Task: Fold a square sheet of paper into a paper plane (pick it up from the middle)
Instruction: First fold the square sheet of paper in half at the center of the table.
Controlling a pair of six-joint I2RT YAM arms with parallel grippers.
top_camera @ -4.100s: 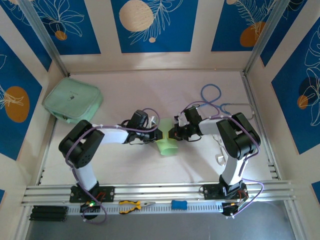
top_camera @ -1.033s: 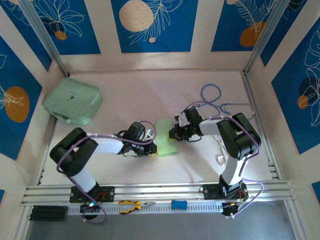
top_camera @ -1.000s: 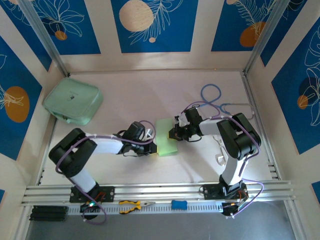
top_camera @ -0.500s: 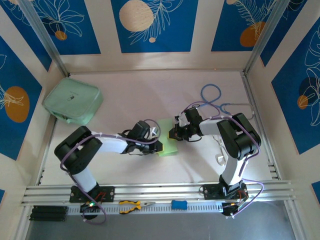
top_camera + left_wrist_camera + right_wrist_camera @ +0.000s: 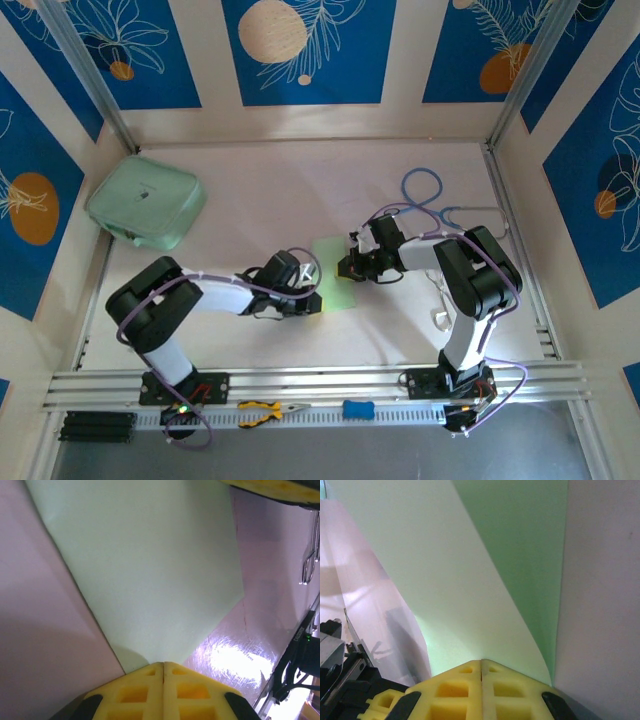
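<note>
One paper (image 5: 333, 262) on table (image 5: 260, 195), between two hands: left hand (image 5: 312, 301) closed at near-left corner, right hand (image 5: 344, 269) closed at right edge. Can't tell if pinched.

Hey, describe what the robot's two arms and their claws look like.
Both arms have white link shells with chunky black joint housings; the left arm and right arm each carry a purple cable looped along them. The left claw and right claw are yellow, with moulded rectangular recesses.
</note>
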